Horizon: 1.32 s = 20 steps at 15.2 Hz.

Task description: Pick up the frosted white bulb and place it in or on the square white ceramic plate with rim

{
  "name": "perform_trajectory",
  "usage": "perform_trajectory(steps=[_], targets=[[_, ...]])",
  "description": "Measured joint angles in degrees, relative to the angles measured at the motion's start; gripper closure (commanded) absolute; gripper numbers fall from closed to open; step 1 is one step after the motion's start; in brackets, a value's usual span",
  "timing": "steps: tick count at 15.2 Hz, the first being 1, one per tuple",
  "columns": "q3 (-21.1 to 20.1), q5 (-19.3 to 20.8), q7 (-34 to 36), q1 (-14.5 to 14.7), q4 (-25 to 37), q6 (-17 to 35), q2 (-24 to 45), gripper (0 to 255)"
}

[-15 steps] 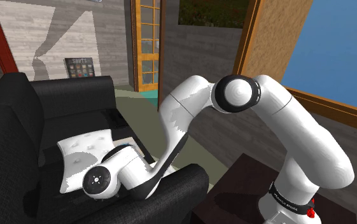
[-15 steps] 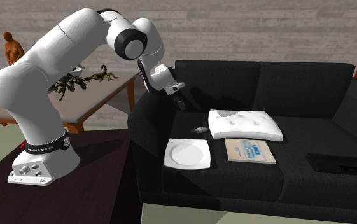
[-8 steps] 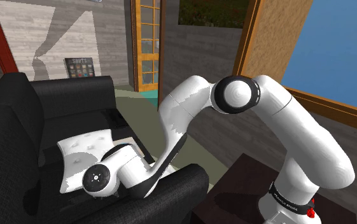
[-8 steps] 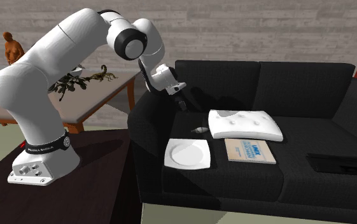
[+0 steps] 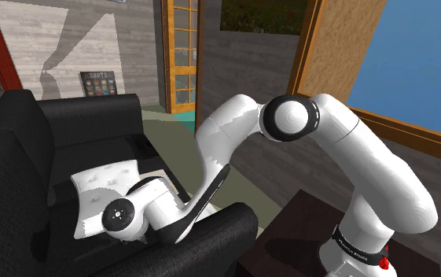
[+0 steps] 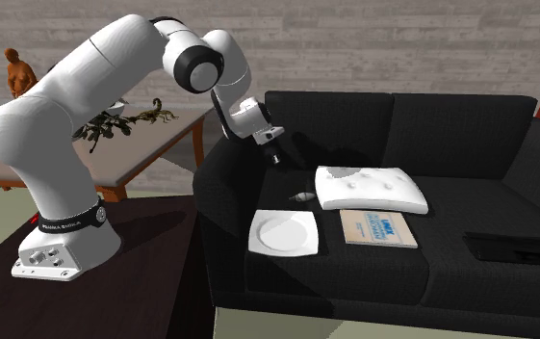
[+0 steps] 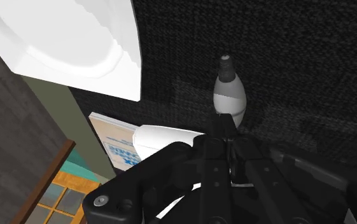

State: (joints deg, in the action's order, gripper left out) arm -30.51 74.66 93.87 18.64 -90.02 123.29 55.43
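In the shoulder view, the arm [image 5: 230,130] is seen bent low over the black sofa [image 5: 69,126], beside a white cushion [image 5: 101,185]. In the second exterior view, the end effector [image 6: 276,158] is held above the seat, apart from the bulb [image 6: 301,196], which lies just beside the cushion and near the square plate [image 6: 283,233]. In the wrist view, the end effector's tips are seen together, with nothing clasped. The bulb lies on the seat just beyond them.

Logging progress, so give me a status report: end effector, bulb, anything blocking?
End effector over sofa, short of bulb. Bulb lying beside cushion, off plate. Nothing seen blocking.
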Motion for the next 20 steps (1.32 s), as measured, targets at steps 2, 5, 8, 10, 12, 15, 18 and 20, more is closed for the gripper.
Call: perform_trajectory(steps=[2,5,8,10,12,15,18,20], targets=[[0.1,-1.8,-0.3,-0.3,0.0,0.3,0.1,255],[-0.2,-2.6,-2.1,-0.9,1.3,0.5,1.1,0],[-2.1,-7.4,-13.5,-3.1,10.0,0.1,7.2,0],[-3.7,-11.2,-23.1,-3.7,19.3,-1.7,13.4,0],[-5.4,-15.2,-33.1,-2.3,31.7,-5.3,20.8,0],[-5.8,-16.8,-38.5,-1.0,39.5,-6.6,26.0,0],[-5.6,-16.9,-39.7,-0.5,42.2,-6.2,28.4,0],[-5.4,-17.0,-40.6,0.3,44.9,-6.1,30.5,0]])
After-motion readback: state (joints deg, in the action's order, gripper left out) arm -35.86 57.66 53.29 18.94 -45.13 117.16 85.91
